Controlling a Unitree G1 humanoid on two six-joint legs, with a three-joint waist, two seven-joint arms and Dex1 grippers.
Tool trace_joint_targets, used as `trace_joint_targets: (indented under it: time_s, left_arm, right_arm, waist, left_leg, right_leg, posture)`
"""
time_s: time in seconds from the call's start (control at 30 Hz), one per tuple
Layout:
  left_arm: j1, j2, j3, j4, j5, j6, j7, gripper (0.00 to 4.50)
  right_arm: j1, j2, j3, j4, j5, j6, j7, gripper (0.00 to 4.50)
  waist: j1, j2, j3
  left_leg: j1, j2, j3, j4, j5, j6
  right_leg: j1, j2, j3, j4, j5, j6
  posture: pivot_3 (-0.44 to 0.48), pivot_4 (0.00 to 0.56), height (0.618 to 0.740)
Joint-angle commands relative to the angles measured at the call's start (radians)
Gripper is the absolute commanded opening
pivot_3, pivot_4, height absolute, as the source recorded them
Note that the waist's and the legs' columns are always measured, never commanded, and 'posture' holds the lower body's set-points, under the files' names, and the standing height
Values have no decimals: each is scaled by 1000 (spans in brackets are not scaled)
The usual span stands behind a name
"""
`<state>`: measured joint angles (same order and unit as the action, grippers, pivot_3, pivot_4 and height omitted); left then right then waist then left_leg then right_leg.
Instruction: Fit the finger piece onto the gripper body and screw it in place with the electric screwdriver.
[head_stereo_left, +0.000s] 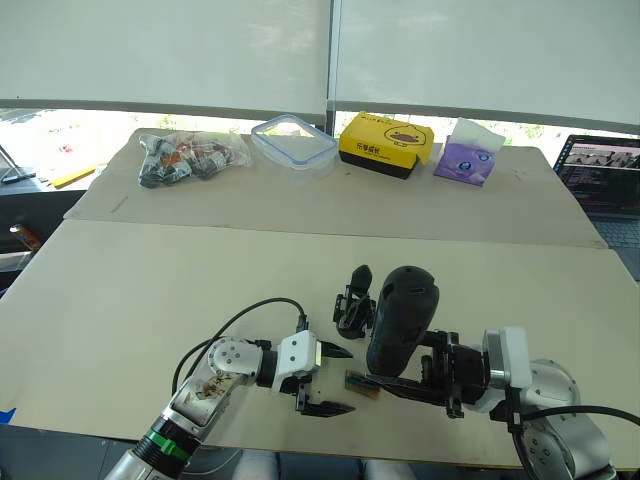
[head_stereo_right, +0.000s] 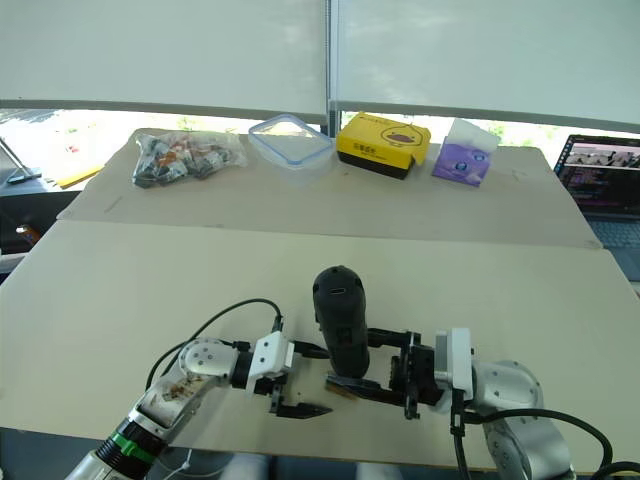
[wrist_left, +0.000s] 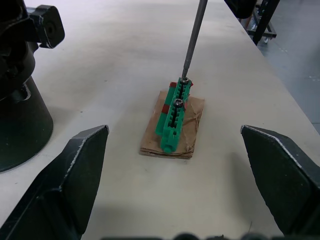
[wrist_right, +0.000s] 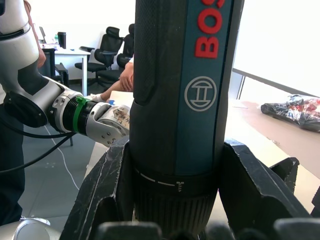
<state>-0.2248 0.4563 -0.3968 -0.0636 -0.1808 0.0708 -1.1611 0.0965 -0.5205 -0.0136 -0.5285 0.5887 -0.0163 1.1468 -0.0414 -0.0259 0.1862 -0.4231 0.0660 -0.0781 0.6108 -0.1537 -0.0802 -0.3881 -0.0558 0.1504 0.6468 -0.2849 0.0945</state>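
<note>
The two eye views are looking forward and down over the same beige table. The left wrist camera is peering closely between its black fingers; the right wrist camera is facing the thick black electric screwdriver clamped between its fingers.

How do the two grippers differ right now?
The right gripper is shut on the electric screwdriver, held upright; the left gripper is open and holds nothing. The screwdriver's bit sits on a screw of the small green block, which lies between the left gripper's spread fingers. The left hovers low over the table, the right higher.
</note>
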Motion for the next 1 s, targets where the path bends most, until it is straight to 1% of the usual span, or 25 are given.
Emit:
trace_joint_targets:
  time_s: [0.03, 0.7, 1.0]
  left_arm:
    - [20, -1, -30, 15, 9, 16, -5, 4500]
    - [25, 1, -34, 4, 7, 24, -3, 4500]
    - [25, 2, -35, -6, 6, 35, -1, 4500]
  right_arm:
    - [-1, -2, -13, -22, 15, -38, 0, 1956]
    - [-3, -23, -32, -20, 24, -37, 2, 1956]
    - [6, -22, -18, -36, 30, -32, -3, 1956]
  waist:
    - [0, 0, 0]
    - [-1, 0, 0]
    - [-1, 1, -1]
  left_leg:
    - [0, 0, 0, 0, 0, 0]
    - [0, 0, 0, 0, 0, 0]
    - [0, 0, 0, 0, 0, 0]
  right_leg:
    - [0, 0, 0, 0, 0, 0]
    - [0, 0, 0, 0, 0, 0]
    - [0, 0, 0, 0, 0, 0]
  posture:
    - [0, 150, 740]
    - [0, 150, 740]
    - [0, 150, 740]
